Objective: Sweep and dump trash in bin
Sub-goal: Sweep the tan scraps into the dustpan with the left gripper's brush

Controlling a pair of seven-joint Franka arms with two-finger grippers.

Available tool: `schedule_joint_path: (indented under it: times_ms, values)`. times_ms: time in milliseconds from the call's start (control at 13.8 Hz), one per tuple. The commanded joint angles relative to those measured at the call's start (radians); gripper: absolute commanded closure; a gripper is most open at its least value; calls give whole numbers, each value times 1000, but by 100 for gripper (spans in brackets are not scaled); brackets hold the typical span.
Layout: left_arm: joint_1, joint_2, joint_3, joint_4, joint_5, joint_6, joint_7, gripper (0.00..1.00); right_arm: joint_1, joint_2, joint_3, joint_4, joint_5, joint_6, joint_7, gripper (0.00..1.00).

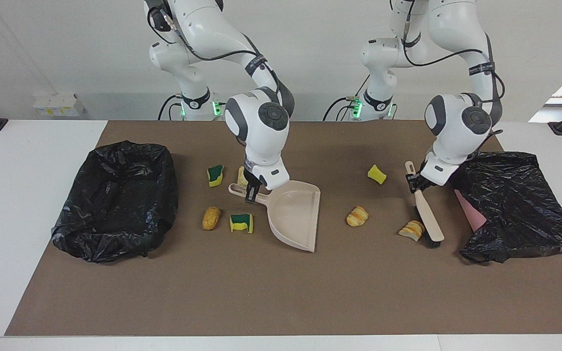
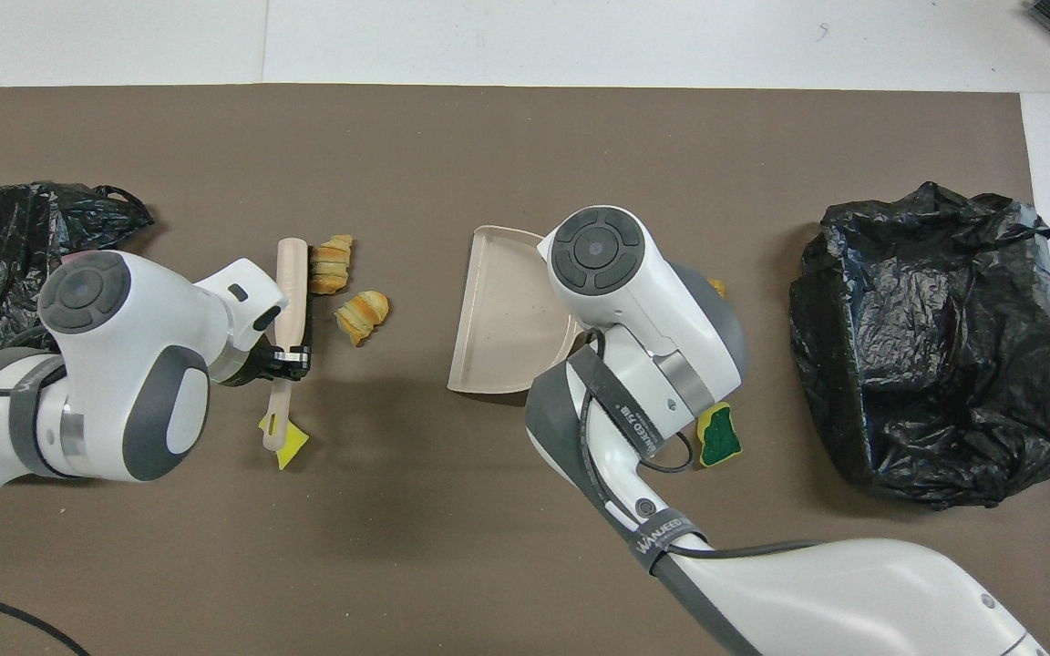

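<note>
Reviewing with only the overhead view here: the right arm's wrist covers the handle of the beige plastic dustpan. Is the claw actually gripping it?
Observer: Yes. In the facing view the right claw is shut on the handle of the beige plastic dustpan.
Operator: Any trash hidden under that arm?
Observer: A yellow-and-green sponge piece lies beside a golden-brown lump, between the dustpan and the black bag-lined bin.
Operator: Is the brush down or raised?
Observer: Down. The left claw holds the beige brush by its handle, with the dark bristles on the brown mat against a striped pastry piece.
</note>
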Motion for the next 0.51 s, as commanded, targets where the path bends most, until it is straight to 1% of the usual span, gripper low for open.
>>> schedule_joint_path:
  times_ms: [0, 218, 436]
  values:
    - [-100, -28, 16, -25, -68, 5, -2, 100, -8, -18, 5, -22, -21, 21, -29, 100]
    - [-207, -38, 15, -30, -162, 14, -12, 100, -7, -18, 5, -22, -21, 21, -28, 100]
    - [-307, -41, 13, -16, -229, 37, -80, 100, -8, -18, 5, -22, -21, 21, -28, 100]
